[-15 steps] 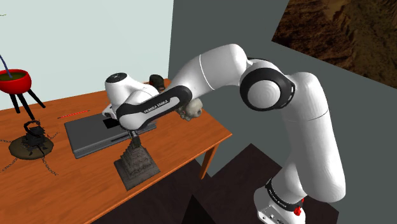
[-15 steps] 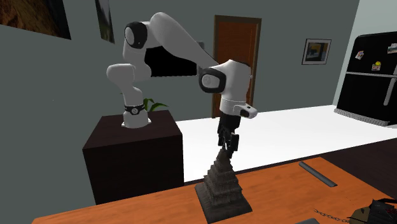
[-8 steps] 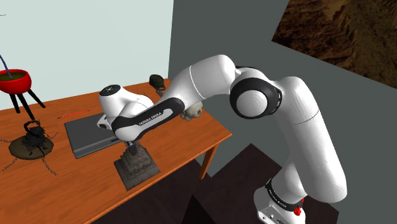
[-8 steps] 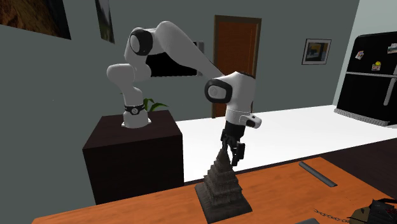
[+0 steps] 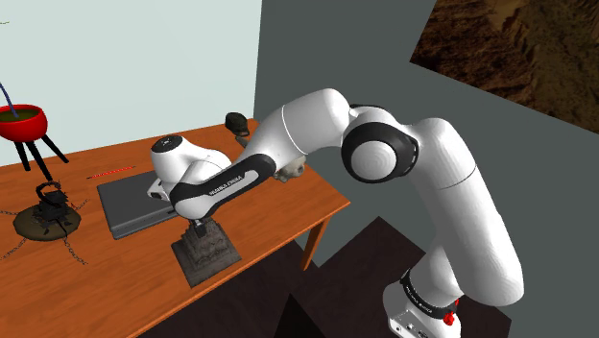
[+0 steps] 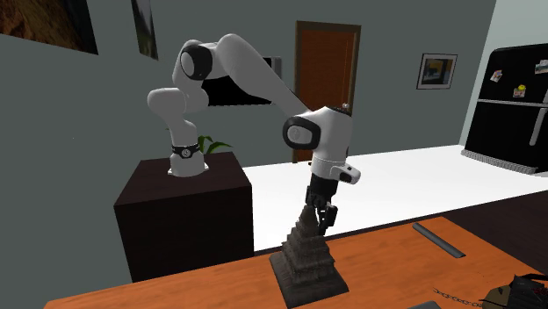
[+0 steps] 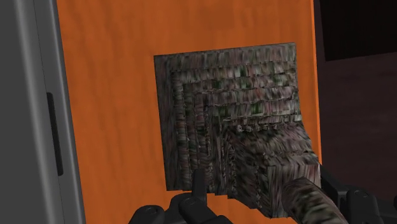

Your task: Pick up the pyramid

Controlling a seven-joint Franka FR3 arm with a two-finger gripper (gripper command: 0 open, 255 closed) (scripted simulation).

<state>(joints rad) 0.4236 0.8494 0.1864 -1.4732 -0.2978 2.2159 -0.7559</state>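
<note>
A dark, stone-patterned stepped pyramid (image 5: 206,252) stands upright on the orange table (image 5: 288,206), near its front edge. In the second exterior view my black gripper (image 6: 321,213) points down at the tip of the pyramid (image 6: 306,255). The wrist view looks straight down the pyramid (image 7: 235,114). Its narrow top rises between my gripper (image 7: 261,181) fingers, which are open around it. The pyramid's square base rests flat on the table. In the shoulder view the gripper (image 5: 199,229) is partly hidden under the white forearm.
A flat dark grey slab (image 5: 144,202) lies just behind the pyramid. Further along the shoulder view's left are a red bowl on a tripod (image 5: 21,123), a dark chained object (image 5: 48,206) and a red pen (image 5: 110,173). A pale lumpy object (image 5: 291,169) sits behind the arm.
The arm has lowered the gripper over the pyramid's tip, and the fingers are still open around it. The pyramid has not moved.
</note>
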